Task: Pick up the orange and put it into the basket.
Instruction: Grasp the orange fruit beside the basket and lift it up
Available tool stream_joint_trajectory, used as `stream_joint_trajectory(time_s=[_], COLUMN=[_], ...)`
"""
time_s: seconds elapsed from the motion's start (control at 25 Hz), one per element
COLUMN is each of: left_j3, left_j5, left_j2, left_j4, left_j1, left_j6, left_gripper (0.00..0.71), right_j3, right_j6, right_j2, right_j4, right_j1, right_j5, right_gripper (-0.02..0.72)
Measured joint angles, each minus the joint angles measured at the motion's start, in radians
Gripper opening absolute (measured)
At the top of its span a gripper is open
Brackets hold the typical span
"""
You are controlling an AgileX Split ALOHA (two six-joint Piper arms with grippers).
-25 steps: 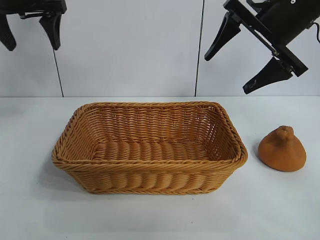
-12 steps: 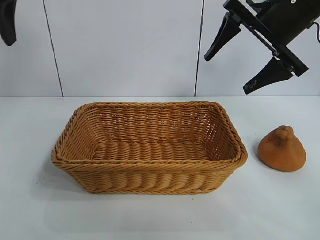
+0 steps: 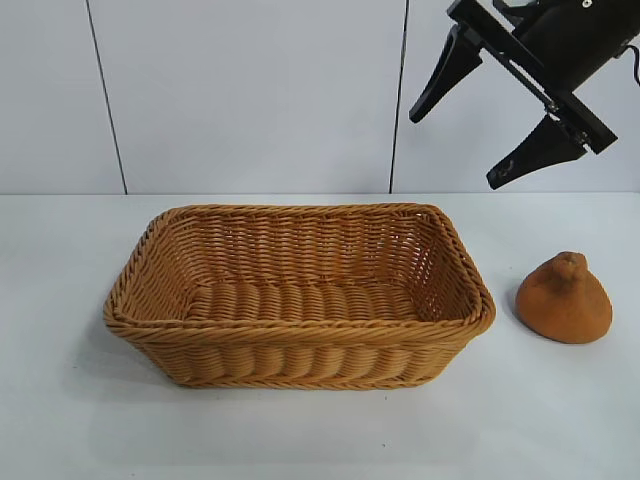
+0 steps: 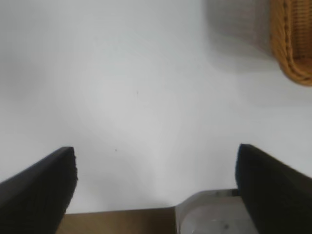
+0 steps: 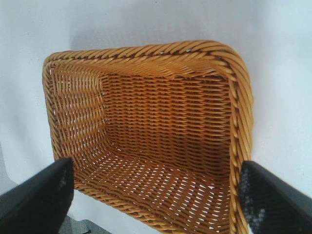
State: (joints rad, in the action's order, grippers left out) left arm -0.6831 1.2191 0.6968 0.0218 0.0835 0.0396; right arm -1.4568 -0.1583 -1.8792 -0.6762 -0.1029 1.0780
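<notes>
The orange (image 3: 565, 298), a dull orange-brown cone with a small knob on top, sits on the white table to the right of the basket. The basket (image 3: 300, 352) is a large honey-tan wicker rectangle at the table's middle; it stands empty, and the right wrist view looks down into it (image 5: 239, 97). My right gripper (image 3: 455, 145) hangs open and empty high at the upper right, above and left of the orange. My left gripper (image 4: 156, 163) is out of the exterior view; its wrist view shows it open over bare table, with a corner of the basket (image 4: 292, 53) at the edge.
A white tabletop (image 3: 70, 420) runs all round the basket, with a pale panelled wall behind. The table's edge and a metal mount (image 4: 209, 217) show at the left wrist view's lower side.
The left gripper, at the exterior view's upper left a second ago, has moved off to the left and out of that view. The right gripper, orange and basket have not moved.
</notes>
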Motion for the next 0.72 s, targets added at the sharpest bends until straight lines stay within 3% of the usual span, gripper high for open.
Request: stream_joint_trajectory(time_s=[0.24, 0.36, 0.56, 0.72], left_j3=[0.130, 0.152, 0.179, 0.181], left_j5=[-0.012, -0.092, -0.139, -0.149], left_j2=[-0.314, -0.437, -0.530, -0.547], left_j4=[0.000, 0.001, -0.015, -0.015], left_j1=[0.000, 0.000, 0.000, 0.000], left_j6=[0.007, 0.010, 0.010, 0.010], left_gripper=[0.631, 0.631, 0.631, 0.631], right_j3=[0.000, 0.000, 0.000, 0.000], right_j6=[0.000, -0.002, -0.024, -0.023], right_j2=[0.000, 0.000, 0.002, 0.026], right_j4=[0.000, 0.000, 0.004, 0.095], right_j1=[0.000, 0.000, 0.000, 0.000], right_j5=[0.000, 0.000, 0.002, 0.002], right_gripper=[0.631, 0.631, 0.631, 0.631])
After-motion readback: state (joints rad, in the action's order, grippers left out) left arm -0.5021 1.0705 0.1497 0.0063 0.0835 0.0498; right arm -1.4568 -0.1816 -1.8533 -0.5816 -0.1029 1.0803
